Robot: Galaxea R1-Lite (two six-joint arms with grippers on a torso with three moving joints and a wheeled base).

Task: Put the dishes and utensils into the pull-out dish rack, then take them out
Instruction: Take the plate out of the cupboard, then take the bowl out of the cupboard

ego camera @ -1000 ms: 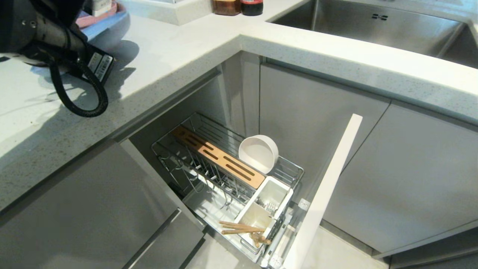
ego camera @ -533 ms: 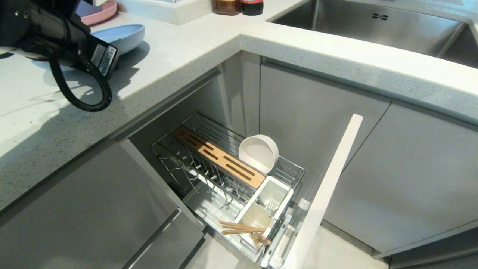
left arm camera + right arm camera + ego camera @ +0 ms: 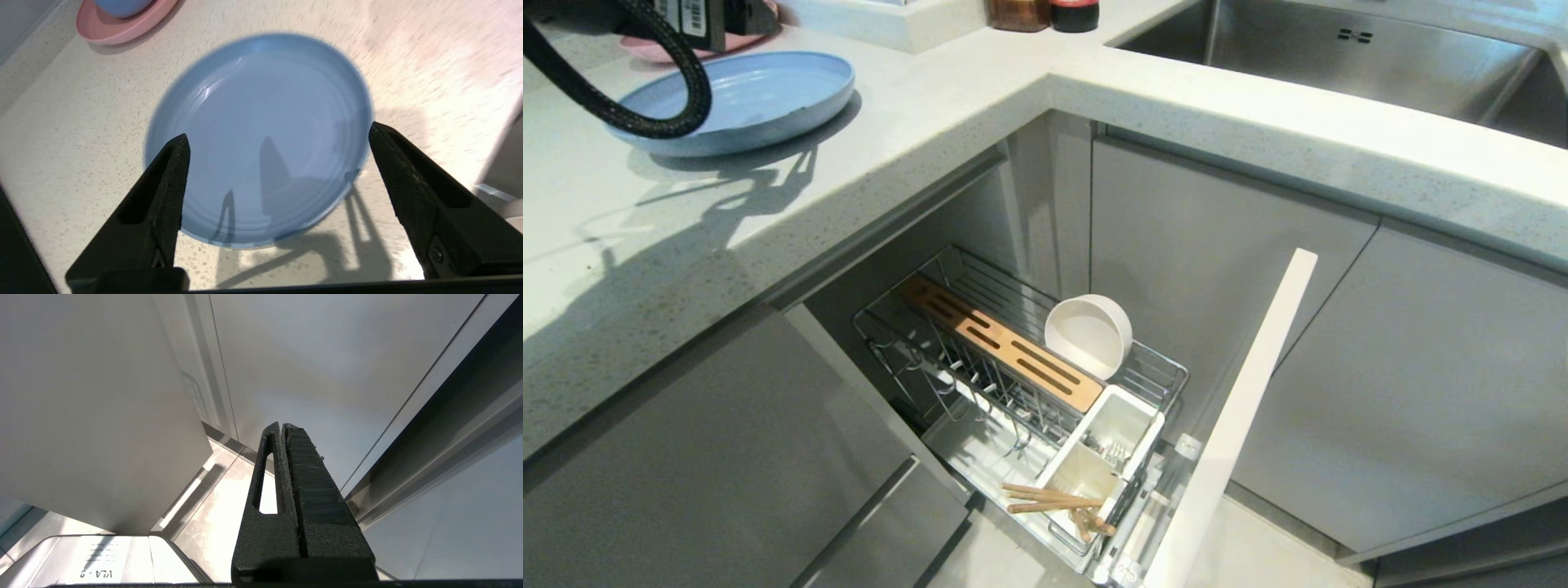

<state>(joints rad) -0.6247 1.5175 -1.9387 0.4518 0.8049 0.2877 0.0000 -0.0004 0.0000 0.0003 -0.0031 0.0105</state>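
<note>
Kitchen corner: pale speckled countertop wraps an L above grey cabinets, steel sink at the far right.

We note the light-blue plate lies flat and face-up on that countertop, free of any grip. In the left wrist view the left gripper hangs above it with both fingers spread wide, one over the near rim, the other just outside the opposite rim; nothing sits between them. We judge this a release on the counter, so the unloading half of the task looks underway.

Below the counter edge the pull-out dish rack stands drawn out, its pale front panel angled toward us. The off-white bowl leans on edge against the wire side, beside the slotted bamboo strip; tipped so, it would drain and offers a rim to pinch. The chopsticks lie crosswise over the nearer white cup, ends overhanging. Metal cutlery shows faintly in the farther cup; we cannot tell the pieces apart.

Further out, a pink plate carrying a blue bowl sits beyond the blue plate, apart from it. Two dark jars stand at the counter's back.

The right gripper is parked low by the cabinet fronts, fingers pressed together, holding nothing.
</note>
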